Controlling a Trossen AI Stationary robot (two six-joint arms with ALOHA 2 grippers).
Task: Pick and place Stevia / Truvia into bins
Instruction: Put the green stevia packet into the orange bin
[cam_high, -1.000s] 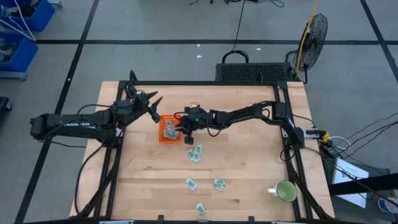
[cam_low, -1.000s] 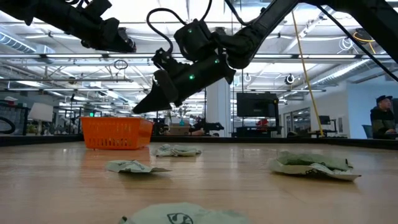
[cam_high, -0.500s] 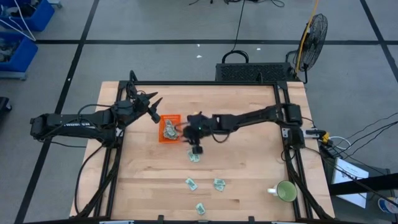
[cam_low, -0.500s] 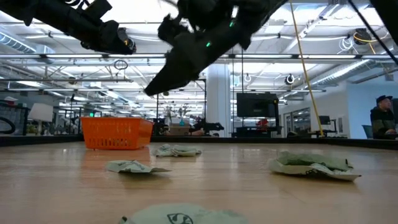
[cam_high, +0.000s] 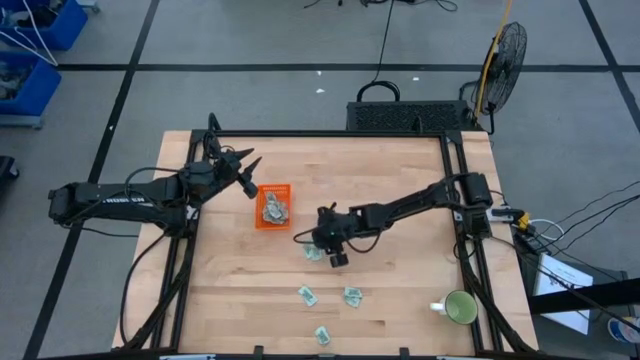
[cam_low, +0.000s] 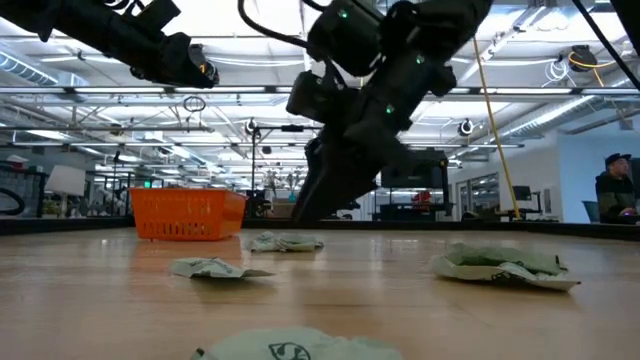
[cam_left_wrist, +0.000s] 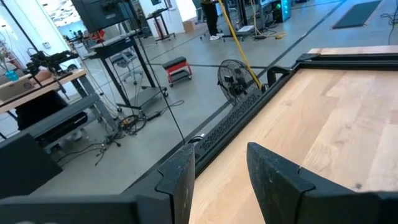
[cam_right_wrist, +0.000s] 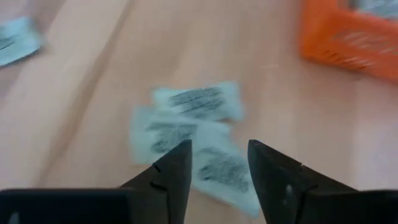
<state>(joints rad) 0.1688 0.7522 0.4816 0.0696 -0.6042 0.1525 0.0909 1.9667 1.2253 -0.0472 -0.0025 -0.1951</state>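
Several pale green and white Stevia sachets lie flat on the wooden table: a cluster (cam_high: 313, 252) (cam_right_wrist: 186, 130) near the middle and three nearer the front edge (cam_high: 307, 295), (cam_high: 352, 296), (cam_high: 322, 335). The orange bin (cam_high: 272, 207) (cam_low: 188, 213) holds several sachets. My right gripper (cam_high: 330, 252) (cam_right_wrist: 217, 171) is open and slants down over the cluster, its fingers either side of it in the right wrist view. My left gripper (cam_high: 250, 175) (cam_left_wrist: 221, 180) waits open, raised beside the bin's far left corner.
A round green mug (cam_high: 460, 308) stands at the near right corner. Black frame rails (cam_high: 470, 250) run along the table's left and right sides. Bare wood lies between the cluster and the front sachets.
My right gripper has swung from beside the orange bin toward the table's near edge and a little right, and now stands over the sachet cluster. It has tipped to point more steeply down. The sachets and the bin have stayed where they were.
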